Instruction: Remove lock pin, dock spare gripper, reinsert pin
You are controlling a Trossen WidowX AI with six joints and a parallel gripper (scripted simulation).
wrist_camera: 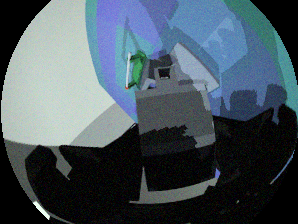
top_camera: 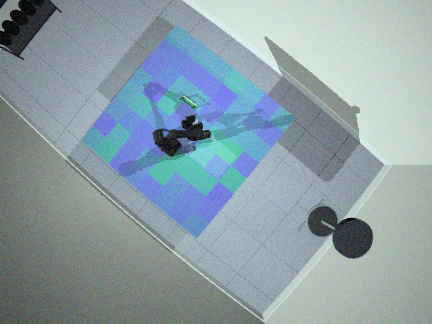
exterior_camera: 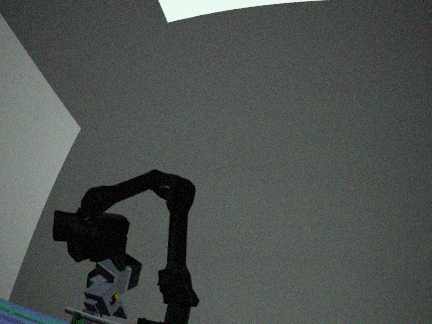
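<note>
In the top view, at the far left, around ten o'clock from the arm, a dark rack with round black things in a row. Next, at one o'clock from the arm's foot, a green holder on the patchwork mat. Farther right, near four o'clock, two round black discs.

In the wrist view, leftmost, the pale lock pin, red at one end, lying along the holder's outer side, out of the socket. Then, centred, the end effector, clamped on the grey spare gripper. At one o'clock from that, a pale grey mount; very close, but cannot tell whether docked.
</note>
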